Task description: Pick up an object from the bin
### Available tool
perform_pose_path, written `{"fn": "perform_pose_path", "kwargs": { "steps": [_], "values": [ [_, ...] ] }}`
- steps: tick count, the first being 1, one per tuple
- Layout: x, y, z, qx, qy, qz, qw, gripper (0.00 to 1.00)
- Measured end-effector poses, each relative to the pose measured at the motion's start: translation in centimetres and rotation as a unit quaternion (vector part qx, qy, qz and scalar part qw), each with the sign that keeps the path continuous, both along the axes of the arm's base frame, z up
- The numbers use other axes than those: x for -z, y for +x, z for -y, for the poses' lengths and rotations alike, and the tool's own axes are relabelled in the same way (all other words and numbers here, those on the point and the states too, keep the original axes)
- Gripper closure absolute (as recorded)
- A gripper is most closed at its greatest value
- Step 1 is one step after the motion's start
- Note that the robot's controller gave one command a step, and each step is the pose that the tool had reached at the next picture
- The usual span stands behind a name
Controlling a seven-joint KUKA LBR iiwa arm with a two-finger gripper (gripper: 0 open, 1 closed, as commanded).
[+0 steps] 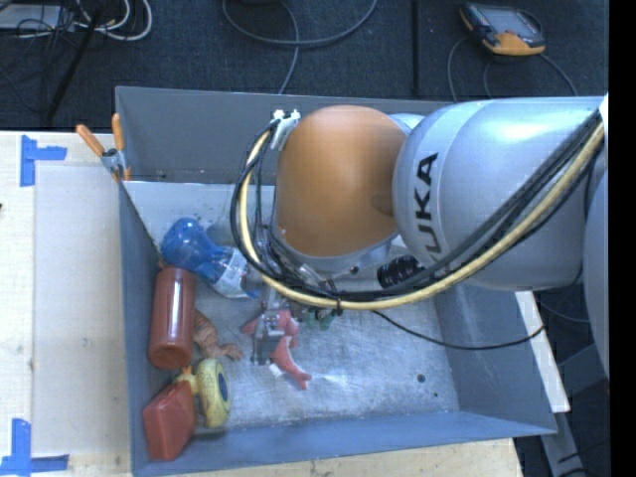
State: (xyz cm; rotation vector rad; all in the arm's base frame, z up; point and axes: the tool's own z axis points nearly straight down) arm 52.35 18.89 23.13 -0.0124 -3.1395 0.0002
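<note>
Nearest the camera, the arm's rounded orange cover (333, 182) sits at the centre of the frame, joined to the silver arm (497, 197), which comes in from the right with black and yellow cables (248, 217) looped round it. Below the cover, the dark gripper (266, 341) reaches down to the floor of the grey bin (477, 376), a little left of the bin's middle. Whether the gripper is wide or narrow cannot be told, as its lower end is small and dark against the clutter. A red curved piece (288, 359) lies right at the gripper's tip, on its right side and trailing toward the lower right. It looks to be touching the gripper, though whether it is gripped cannot be made out. Just left of the gripper lies a small brown thing (211, 336). The other things are gathered along the bin's left wall. A blue bottle-shaped thing (189, 246) with a clear end lies at the upper left. Below it a brown-red cylinder (171, 316) lies lengthwise beside the wall. In the lower left corner, a yellow round thing (212, 391) rests against a red block (167, 420). To the right of the red curved piece the bin floor is bare.
</note>
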Motion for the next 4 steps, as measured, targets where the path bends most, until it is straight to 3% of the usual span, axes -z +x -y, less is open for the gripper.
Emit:
{"fn": "perform_pose_path", "kwargs": {
  "steps": [1, 2, 3, 4],
  "values": [
    [0.0, 0.0, 0.0, 0.000, 0.000, 0.0000, 1.0000, 0.00],
    [6.3, 0.9, -0.9, 0.029, 0.001, 0.0025, 0.9996, 0.00],
    [9.0, 1.8, -0.9, 0.071, -0.001, -0.0026, 0.9975, 0.00],
    [11.5, 2.6, -0.9, 0.168, 0.000, 0.0021, 0.9857, 0.00]
  ]
}}
